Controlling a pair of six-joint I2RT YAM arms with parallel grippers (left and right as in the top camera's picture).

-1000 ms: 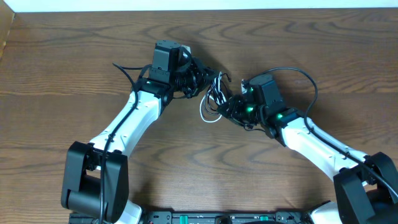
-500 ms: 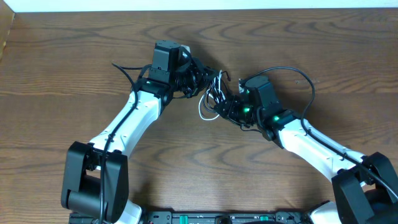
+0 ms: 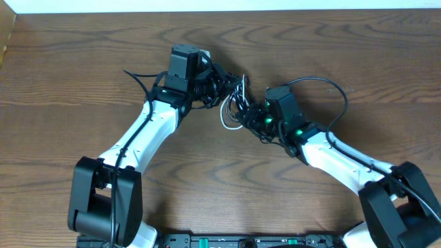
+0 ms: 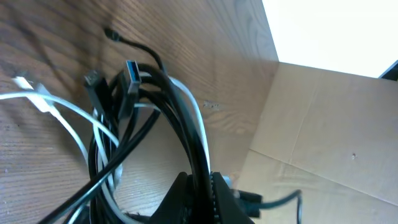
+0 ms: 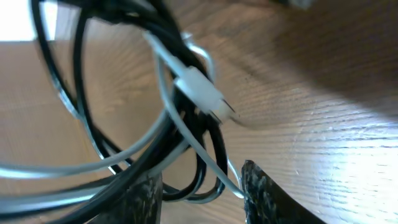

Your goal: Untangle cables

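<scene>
On the wooden table (image 3: 83,55) the job looks barely begun: the left arm (image 3: 148,131) and right arm (image 3: 344,162) meet near the middle of the far half, and the cables hang between them as one knot, well clear of the wood. The black cable (image 4: 186,124) loops round itself several times and the white cable (image 4: 68,121) threads through those loops, so nothing is parted yet; my guess is that all the real separating is left to do. The left gripper (image 4: 200,186) is clamped tight on a few black strands at the bottom of its own view, pinning that side of the bundle. The right gripper (image 5: 202,193) has its jaws partly apart, with black and white strands passing across the gap rather than pinched, so it seems to hold nothing firmly. A blue-tipped plug (image 4: 132,67) and a white plug (image 5: 199,90) stick out of the tangle, free ends that could be drawn out. From overhead the knot is too small and dark to trace which cord crosses over which, and both wrist views cut the loops off at the frame edges; the right one is also blurred, so whether a strand touches either finger I cannot tell
</scene>
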